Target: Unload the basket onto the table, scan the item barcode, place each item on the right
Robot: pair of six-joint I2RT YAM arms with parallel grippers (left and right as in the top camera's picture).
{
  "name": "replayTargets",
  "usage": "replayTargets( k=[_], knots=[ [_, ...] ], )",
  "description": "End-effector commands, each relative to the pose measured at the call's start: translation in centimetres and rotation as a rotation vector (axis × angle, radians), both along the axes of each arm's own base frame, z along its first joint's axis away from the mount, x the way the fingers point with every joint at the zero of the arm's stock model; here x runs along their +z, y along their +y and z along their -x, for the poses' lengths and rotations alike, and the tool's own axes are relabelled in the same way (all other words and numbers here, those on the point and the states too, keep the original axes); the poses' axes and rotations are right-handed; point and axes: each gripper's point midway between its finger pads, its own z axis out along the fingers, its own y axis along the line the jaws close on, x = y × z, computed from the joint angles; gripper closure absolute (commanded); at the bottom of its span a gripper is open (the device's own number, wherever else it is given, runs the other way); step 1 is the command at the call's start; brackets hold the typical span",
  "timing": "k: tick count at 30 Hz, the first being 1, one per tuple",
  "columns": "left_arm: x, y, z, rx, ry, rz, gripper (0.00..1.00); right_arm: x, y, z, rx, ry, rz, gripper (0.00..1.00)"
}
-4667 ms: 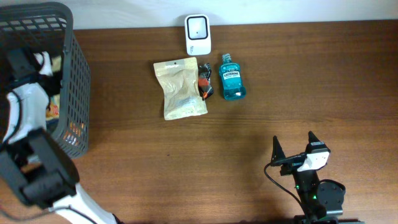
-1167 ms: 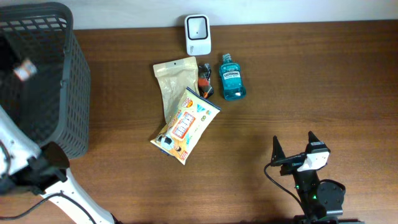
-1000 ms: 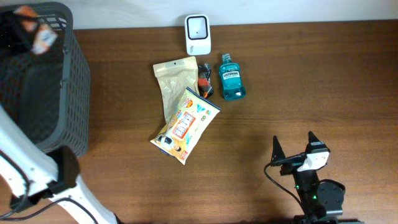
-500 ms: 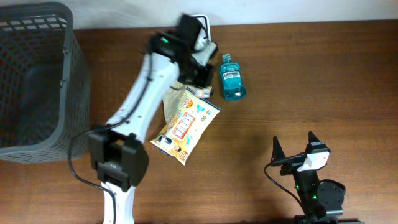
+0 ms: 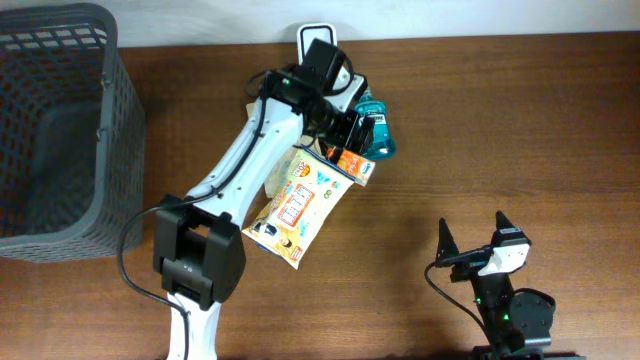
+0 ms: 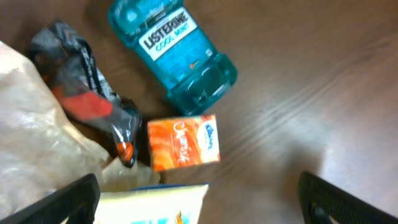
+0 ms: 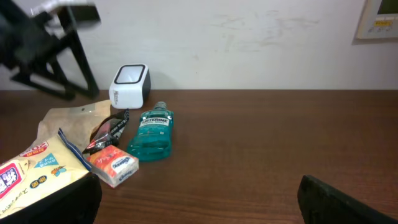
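A small orange tissue pack (image 5: 352, 164) lies flat on the table just below the blue mouthwash bottle (image 5: 378, 138). My left gripper (image 5: 348, 128) hangs open right above the pack and holds nothing. In the left wrist view the pack (image 6: 183, 142) sits between the bottle (image 6: 171, 53) and a yellow snack bag (image 6: 155, 205), with the open left gripper (image 6: 199, 202) over them. The white scanner (image 7: 129, 84) stands at the back edge. No barcode shows on the pack. My right gripper (image 5: 472, 235) stands open at the front right, far from the items.
A dark mesh basket (image 5: 60, 120) fills the back left corner. A yellow snack bag (image 5: 297, 200), a brown pouch (image 6: 31, 143) and a black-and-red packet (image 6: 87, 99) lie beside the pack. The left arm (image 7: 43, 43) reaches over the scanner area.
The left arm swung from the basket over to the items near the scanner. Its gripper opened and the orange pack now lies on the table. The right arm stayed still.
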Motion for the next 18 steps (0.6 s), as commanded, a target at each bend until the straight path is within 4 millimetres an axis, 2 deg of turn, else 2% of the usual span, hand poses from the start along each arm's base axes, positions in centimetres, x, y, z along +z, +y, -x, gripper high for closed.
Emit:
replayTargets(
  k=[1, 2, 4, 6, 7, 10, 12, 15, 18],
  knots=[
    [10.0, 2.1, -1.1, 0.047, -0.169, 0.063, 0.01, -0.3, -0.2, 0.0, -0.008, 0.003, -0.004, 0.02],
    [11.4, 3.3, -1.1, 0.071, -0.189, 0.051, 0.01, -0.3, -0.2, 0.0, -0.008, 0.003, -0.004, 0.02],
    [14.5, 8.8, -1.2, 0.277, -0.218, -0.014, 0.01, -0.3, -0.2, 0.0, -0.008, 0.003, -0.004, 0.02],
    [15.7, 13.2, -1.0, 0.419, -0.226, -0.066, 0.01, -0.3, -0.2, 0.0, -0.009, 0.003, -0.004, 0.02],
    [16.5, 16.6, -0.8, 0.511, -0.229, -0.096, 0.01, -0.3, -0.2, 0.0, -0.008, 0.003, -0.004, 0.02],
    [16.4, 21.7, 0.0, 0.627, -0.171, -0.116, 0.01, -0.3, -0.2, 0.0, -0.008, 0.003, -0.004, 0.02],
    [15.4, 23.9, 1.2, 0.667, -0.101, -0.153, 0.01, -0.3, -0.2, 0.0, -0.008, 0.003, -0.004, 0.02],
    [14.5, 24.8, 2.7, 0.68, -0.039, -0.199, 0.01, -0.3, -0.2, 0.0, -0.008, 0.003, -0.004, 0.02],
    [14.1, 27.3, 3.8, 0.728, -0.031, -0.341, 0.01, -0.3, -0.2, 0.0, -0.008, 0.003, -0.004, 0.02]
  ],
)
